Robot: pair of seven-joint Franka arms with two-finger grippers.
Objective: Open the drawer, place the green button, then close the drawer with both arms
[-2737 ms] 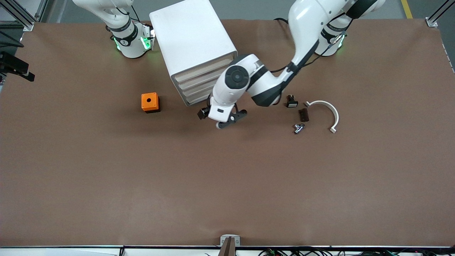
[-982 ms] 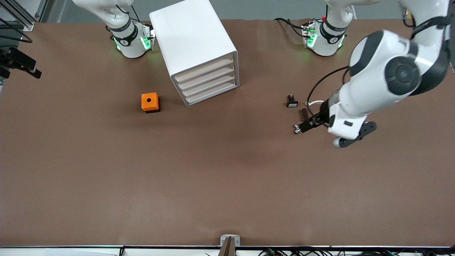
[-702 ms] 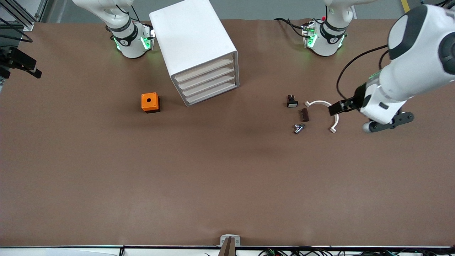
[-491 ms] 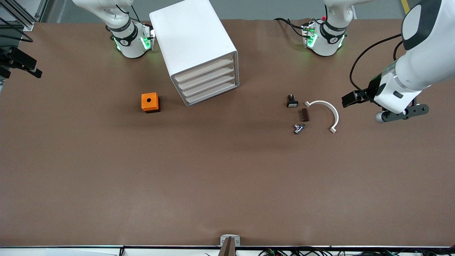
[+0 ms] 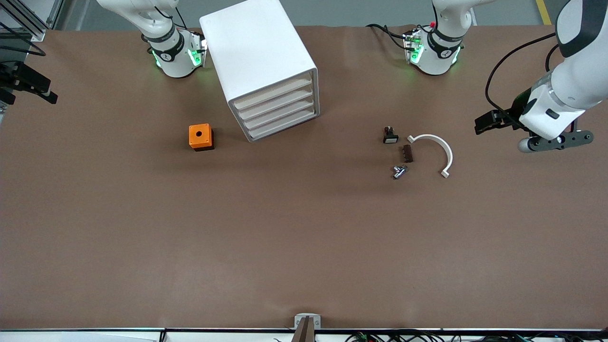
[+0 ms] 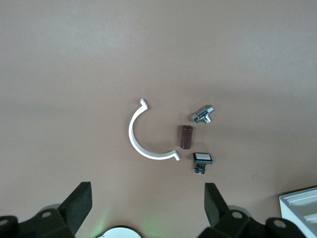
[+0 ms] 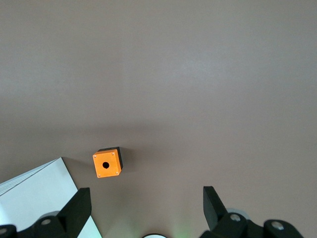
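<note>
The white drawer cabinet [image 5: 259,57] stands near the right arm's base, and all its drawers [image 5: 278,110] are shut. The green-capped button shows in no view. My left gripper [image 5: 487,123] hangs open and empty, high over the table at the left arm's end, beside the small parts; its wrist view shows its open gripper [image 6: 148,196] with nothing between the jaws. My right gripper [image 7: 146,198] is open and empty, high above the orange box [image 7: 107,163]; it shows at the far left edge of the front view.
The orange box with a hole [image 5: 201,137] sits beside the cabinet toward the right arm's end. A black-and-white switch [image 5: 390,136], a brown piece [image 5: 407,153], a metal fitting [image 5: 399,171] and a white curved clip [image 5: 439,149] lie together toward the left arm's end.
My left arm has swung away from the cabinet's drawer fronts, passed over the small parts and drawn back to its own end of the table. The things on the table have not moved.
</note>
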